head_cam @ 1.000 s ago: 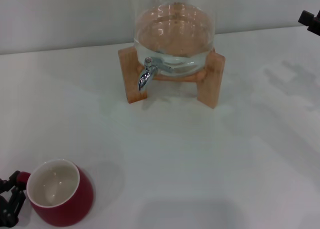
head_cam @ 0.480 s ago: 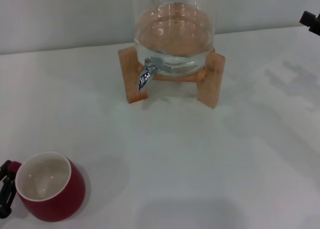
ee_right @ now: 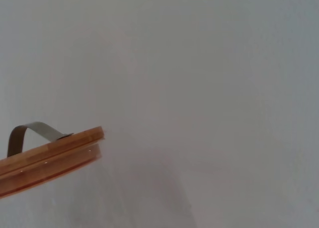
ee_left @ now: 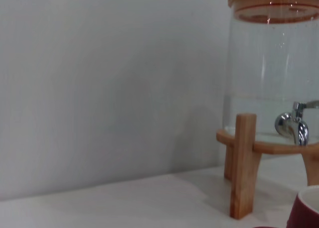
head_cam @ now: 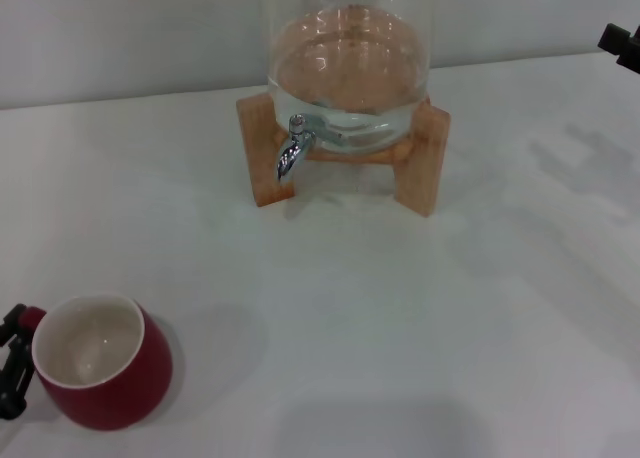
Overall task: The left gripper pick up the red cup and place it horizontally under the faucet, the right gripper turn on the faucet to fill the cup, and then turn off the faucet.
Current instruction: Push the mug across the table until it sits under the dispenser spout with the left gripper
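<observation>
Left gripper (head_cam: 14,363) grips the red cup (head_cam: 100,375) by its handle at your near-left — faucet (head_cam: 291,150) lies well off, ahead and rightward. Right gripper (head_cam: 622,44) parked far right; fingers' state unclear.

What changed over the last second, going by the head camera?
The red cup, held at its handle side by the left gripper, shifted left toward the table's edge, tipped a little, then settled more upright and slightly higher in the picture. The faucet, glass jar and wooden stand stayed put; the right gripper stayed parked far right.
</observation>
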`<state>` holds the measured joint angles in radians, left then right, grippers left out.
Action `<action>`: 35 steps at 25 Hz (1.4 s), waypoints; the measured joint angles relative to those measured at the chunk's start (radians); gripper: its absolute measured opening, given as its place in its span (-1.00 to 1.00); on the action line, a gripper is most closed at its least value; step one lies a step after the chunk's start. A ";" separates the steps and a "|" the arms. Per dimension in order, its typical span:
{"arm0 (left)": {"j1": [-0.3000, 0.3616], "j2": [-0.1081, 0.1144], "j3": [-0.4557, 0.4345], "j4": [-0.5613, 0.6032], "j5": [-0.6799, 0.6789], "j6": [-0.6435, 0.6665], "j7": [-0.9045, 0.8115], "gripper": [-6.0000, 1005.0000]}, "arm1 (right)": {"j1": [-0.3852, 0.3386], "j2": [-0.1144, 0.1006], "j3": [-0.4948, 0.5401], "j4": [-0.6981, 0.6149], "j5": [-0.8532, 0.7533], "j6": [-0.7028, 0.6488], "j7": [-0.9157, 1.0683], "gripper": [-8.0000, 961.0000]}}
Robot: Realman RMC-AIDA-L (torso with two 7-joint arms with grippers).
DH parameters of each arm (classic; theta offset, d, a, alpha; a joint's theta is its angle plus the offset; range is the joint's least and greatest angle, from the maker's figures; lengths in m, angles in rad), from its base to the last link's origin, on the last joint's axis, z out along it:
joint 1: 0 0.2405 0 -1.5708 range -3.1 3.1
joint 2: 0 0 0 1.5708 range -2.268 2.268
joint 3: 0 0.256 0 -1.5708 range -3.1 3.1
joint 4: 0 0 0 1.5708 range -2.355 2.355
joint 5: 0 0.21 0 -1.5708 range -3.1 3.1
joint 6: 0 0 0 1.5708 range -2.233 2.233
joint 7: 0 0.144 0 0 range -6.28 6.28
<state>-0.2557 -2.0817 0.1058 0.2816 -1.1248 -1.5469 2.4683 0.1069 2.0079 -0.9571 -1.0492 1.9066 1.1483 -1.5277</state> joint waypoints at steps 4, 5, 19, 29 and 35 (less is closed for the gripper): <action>-0.026 0.000 0.000 -0.001 -0.009 0.010 0.000 -0.70 | 0.000 0.000 0.000 0.000 0.000 0.010 0.000 0.52; -0.034 0.000 0.000 -0.001 -0.010 0.015 0.000 -0.70 | 0.000 0.000 0.000 0.000 0.000 0.011 0.000 0.52; -0.152 0.000 0.000 -0.039 -0.020 0.160 0.005 -0.70 | 0.002 0.000 0.000 0.015 0.000 0.023 -0.004 0.52; -0.215 0.001 -0.001 -0.059 -0.048 0.234 0.000 -0.70 | 0.006 0.000 -0.006 0.017 0.000 0.025 -0.010 0.52; -0.257 0.000 -0.001 -0.067 -0.049 0.288 0.000 -0.70 | 0.007 0.000 -0.009 0.017 0.000 0.025 -0.011 0.52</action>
<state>-0.5122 -2.0817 0.1049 0.2146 -1.1736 -1.2590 2.4681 0.1135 2.0080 -0.9662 -1.0323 1.9067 1.1736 -1.5385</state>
